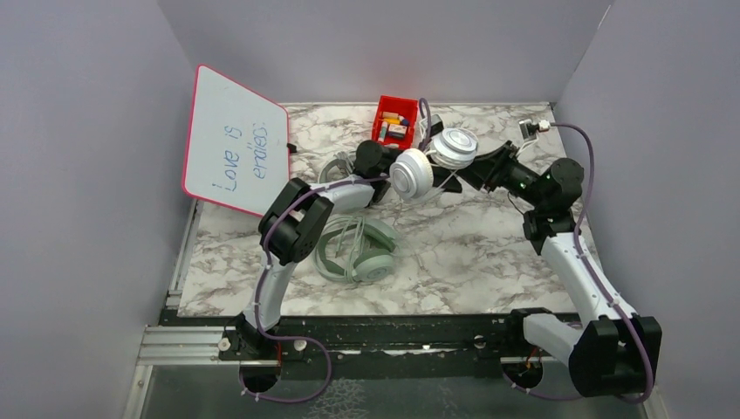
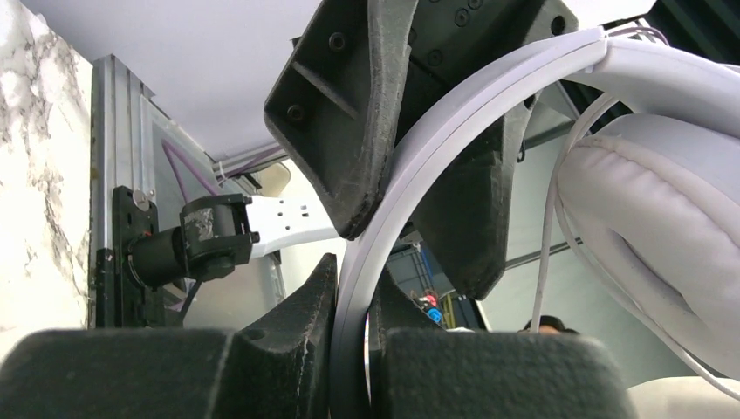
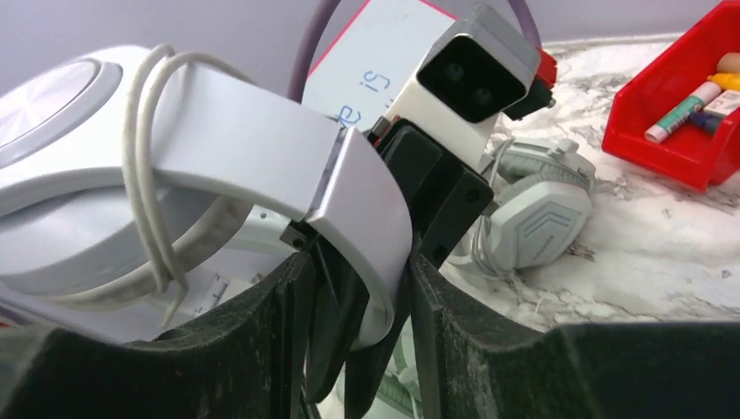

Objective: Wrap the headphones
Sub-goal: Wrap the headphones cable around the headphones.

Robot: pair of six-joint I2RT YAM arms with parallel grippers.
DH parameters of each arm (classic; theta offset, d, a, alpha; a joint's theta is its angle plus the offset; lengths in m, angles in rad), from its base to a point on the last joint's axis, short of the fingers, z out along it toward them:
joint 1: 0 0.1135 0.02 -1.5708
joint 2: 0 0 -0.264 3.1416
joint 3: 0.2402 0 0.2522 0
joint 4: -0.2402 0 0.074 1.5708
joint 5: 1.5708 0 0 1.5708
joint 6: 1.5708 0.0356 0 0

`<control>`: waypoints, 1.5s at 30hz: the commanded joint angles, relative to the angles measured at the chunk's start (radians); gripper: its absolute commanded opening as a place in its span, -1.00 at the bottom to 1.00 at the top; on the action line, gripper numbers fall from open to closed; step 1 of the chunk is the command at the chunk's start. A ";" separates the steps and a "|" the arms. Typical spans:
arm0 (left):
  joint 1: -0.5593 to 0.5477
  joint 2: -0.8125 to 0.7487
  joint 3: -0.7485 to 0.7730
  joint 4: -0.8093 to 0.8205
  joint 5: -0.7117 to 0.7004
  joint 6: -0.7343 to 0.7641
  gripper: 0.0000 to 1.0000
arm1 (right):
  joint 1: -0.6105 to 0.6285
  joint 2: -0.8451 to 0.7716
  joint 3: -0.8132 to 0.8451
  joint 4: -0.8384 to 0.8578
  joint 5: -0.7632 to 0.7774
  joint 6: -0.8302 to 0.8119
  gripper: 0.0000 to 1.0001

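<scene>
A white headset (image 1: pixel 432 161) hangs in the air over the table's middle, its thin cable (image 3: pixel 153 175) looped round the band by one ear cup. My left gripper (image 2: pixel 353 349) is shut on the thin edge of its headband (image 2: pixel 410 157). My right gripper (image 3: pixel 358 297) sits astride the same band (image 3: pixel 366 209), jaws half closed, one finger against it and a gap on the other side. In the top view the left gripper (image 1: pixel 387 177) and right gripper (image 1: pixel 464 170) meet under the cups. A mint-green headset (image 1: pixel 356 249) lies on the table. A grey-white headset (image 3: pixel 532 218) lies behind the left arm.
A red bin (image 1: pixel 380 118) with small items stands at the back centre. A whiteboard (image 1: pixel 236 153) with writing leans against the left wall. Grey walls close the table in on three sides. The marble top (image 1: pixel 471 253) shows bare in front of the right arm.
</scene>
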 commanded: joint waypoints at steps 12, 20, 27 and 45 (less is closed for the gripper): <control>0.024 -0.148 -0.081 -0.127 -0.045 0.206 -0.46 | 0.055 -0.075 0.077 -0.139 0.275 -0.039 -0.99; 0.087 -0.198 -0.176 -0.184 -0.059 0.313 0.15 | 0.055 -0.095 0.195 -0.422 0.333 -0.180 -0.99; 0.177 -0.277 -0.220 -0.360 -0.039 0.489 0.48 | 0.045 -0.092 0.259 -0.569 0.341 -0.221 -0.99; 0.234 -0.346 -0.241 -0.744 -0.151 0.966 0.93 | 0.031 -0.035 0.565 -0.888 0.364 -0.302 -0.99</control>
